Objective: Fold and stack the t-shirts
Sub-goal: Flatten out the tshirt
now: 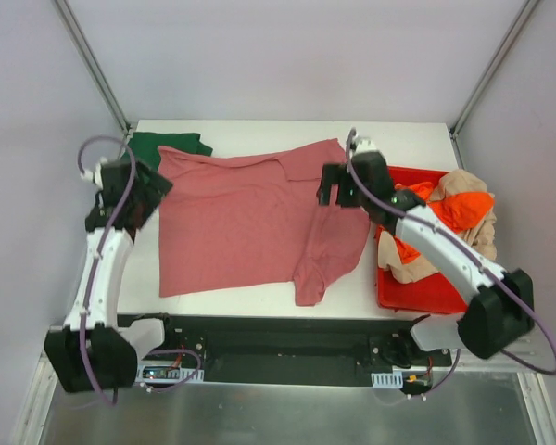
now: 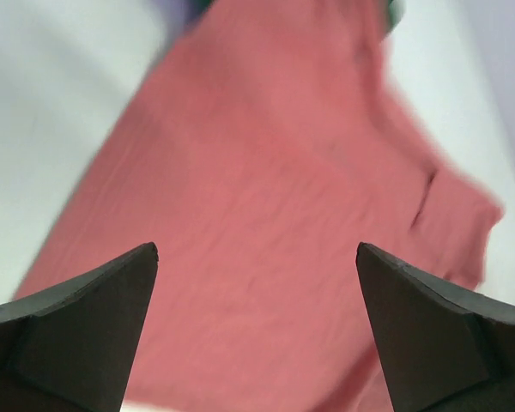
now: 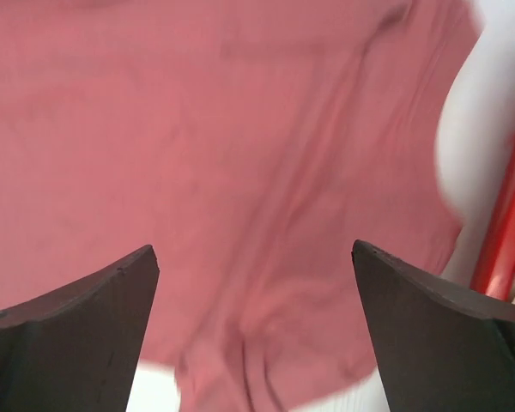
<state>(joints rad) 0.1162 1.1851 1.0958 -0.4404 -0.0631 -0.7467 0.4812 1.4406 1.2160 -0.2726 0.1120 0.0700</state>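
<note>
- Centrally, rose-red t-shirt [image 1: 241, 222]: spread mostly flat on the white tabletop [image 1: 398, 139], filling the middle of it. One sleeve points toward 1 o'clock. The side at 4 o'clock is rumpled and droops toward the near edge at 5 o'clock.
- Dark green t-shirt [image 1: 171, 144]: at the 11 o'clock corner of the tabletop, partly covered by the far corner of the rose-red t-shirt.
- Red bin [image 1: 422, 292]: at 3 to 4 o'clock on the tabletop, just beside the rumpled side of the rose-red t-shirt.
- Orange t-shirt [image 1: 463, 209]: bunched in the red bin, toward its 1 o'clock end.
- Beige t-shirt [image 1: 412, 269]: bunched in the same bin, tangled with the orange t-shirt and spilling over the rim at 2 o'clock.
- Left end effector [image 1: 153, 190]: at the 9 o'clock edge of the rose-red t-shirt, released. In its wrist view the two dark fingers [image 2: 86, 318] stand wide apart with only cloth seen beyond them. It does not touch the cloth.
- Right end effector [image 1: 334, 190]: over the 3 o'clock side of the rose-red t-shirt, released. Its fingers [image 3: 429, 318] stand wide apart with nothing gripped. It does not touch the cloth.
</note>
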